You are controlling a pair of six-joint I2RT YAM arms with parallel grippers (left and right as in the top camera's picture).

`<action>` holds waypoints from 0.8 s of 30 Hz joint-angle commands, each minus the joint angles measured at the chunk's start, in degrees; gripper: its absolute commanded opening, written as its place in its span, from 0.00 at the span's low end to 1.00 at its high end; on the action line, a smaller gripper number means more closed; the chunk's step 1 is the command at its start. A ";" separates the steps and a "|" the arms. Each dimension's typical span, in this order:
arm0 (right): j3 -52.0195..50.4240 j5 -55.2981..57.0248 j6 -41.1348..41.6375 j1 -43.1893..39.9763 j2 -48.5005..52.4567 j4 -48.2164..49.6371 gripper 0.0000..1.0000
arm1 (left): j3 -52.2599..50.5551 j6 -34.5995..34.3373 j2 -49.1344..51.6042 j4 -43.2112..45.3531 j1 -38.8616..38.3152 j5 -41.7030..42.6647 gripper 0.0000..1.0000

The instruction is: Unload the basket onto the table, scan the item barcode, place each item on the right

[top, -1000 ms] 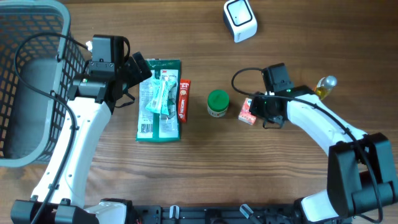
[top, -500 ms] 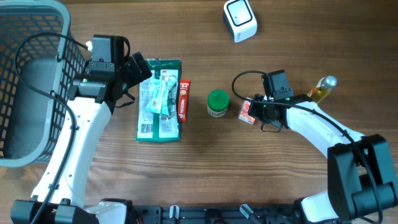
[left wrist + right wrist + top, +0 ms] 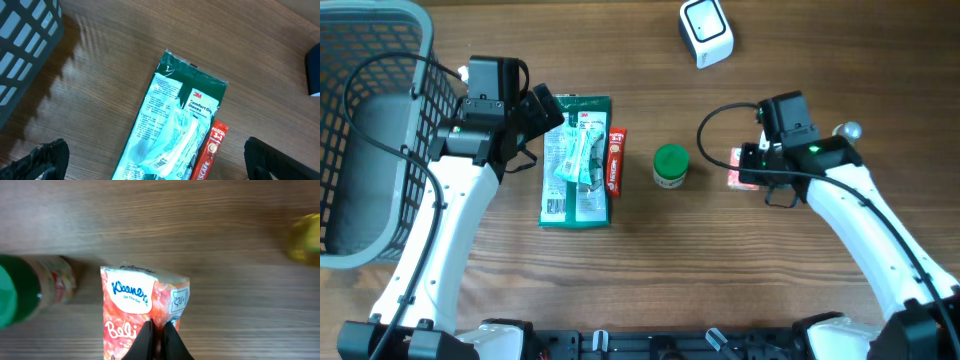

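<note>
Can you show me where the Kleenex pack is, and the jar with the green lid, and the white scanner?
Kleenex pack (image 3: 144, 307): right wrist view, middle of its front.
Jar (image 3: 670, 160): overhead view, on its green lid.
Scanner (image 3: 706, 30): overhead view, on its white top.

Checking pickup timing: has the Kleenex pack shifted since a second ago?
Yes. The Kleenex pack, pinched by the right end effector, has shifted right, away from the green-capped jar, which stayed put.

One each: basket (image 3: 350, 258), gloves (image 3: 575, 160), sachet (image 3: 616, 160), jar (image 3: 670, 165), tissues (image 3: 135, 305), scanner (image 3: 706, 32), bottle (image 3: 848, 130).
</note>
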 commanded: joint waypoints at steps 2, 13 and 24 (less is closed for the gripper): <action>1.07 14.45 -3.65 3.52 -0.33 -3.54 0.04 | 0.72 0.09 -0.22 -0.04 0.20 -0.37 1.00; 0.96 36.94 -3.52 25.66 5.33 -8.37 0.04 | 0.72 0.07 -0.22 -0.02 0.20 -0.37 1.00; 0.96 48.70 -2.75 34.67 20.52 -3.61 0.04 | 0.72 0.07 -0.22 -0.02 0.20 -0.37 1.00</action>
